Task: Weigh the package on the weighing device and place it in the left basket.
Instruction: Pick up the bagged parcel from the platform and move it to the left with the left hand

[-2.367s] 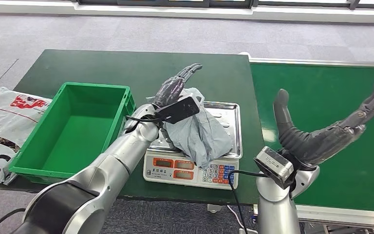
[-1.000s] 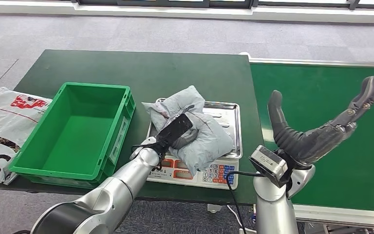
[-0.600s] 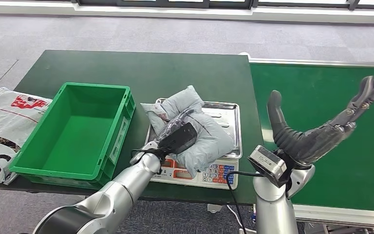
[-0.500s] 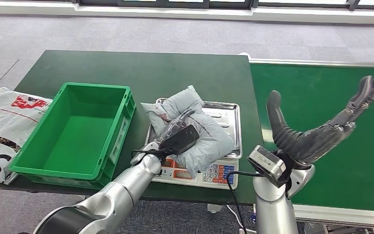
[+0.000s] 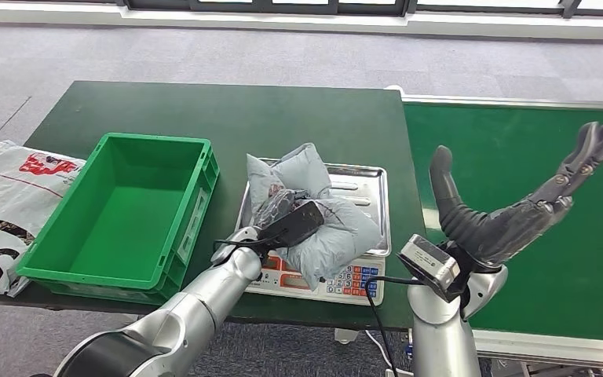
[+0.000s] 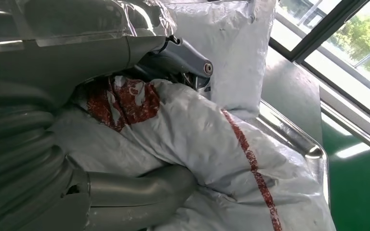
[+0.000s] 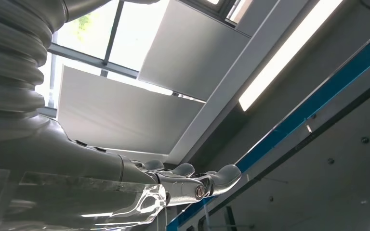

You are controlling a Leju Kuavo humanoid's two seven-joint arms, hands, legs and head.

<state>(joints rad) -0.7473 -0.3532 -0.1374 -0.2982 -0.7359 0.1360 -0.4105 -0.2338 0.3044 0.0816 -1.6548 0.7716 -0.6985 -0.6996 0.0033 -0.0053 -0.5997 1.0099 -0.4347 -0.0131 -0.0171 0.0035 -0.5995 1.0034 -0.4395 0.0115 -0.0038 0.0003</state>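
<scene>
While lying crumpled on the steel tray [image 5: 365,182] of the weighing scale [image 5: 338,276], sits gripped by the left hand [image 5: 276,206]: grey courier package [image 5: 326,228], with the thumb tucked beneath it and the darker fingers [image 6: 183,57] wrapped over its top in the left wrist view. Probably past the weighing and at the start of the lift, judging by that closed grip. Lies with its long axis running from the scale's far left corner down toward the keypad at the near right, one end bunched upward. Stands just beside the scale on its left, with nothing in it: green basket [image 5: 118,271], a clear strip of table away from the scale's housing. Calls for a short sideways carry leftward over the basket's near wall. Hangs well off to the right of the scale above the green conveyor [image 5: 518,149]: right hand [image 5: 518,216], spread wide and holding nothing, too far to help.
</scene>
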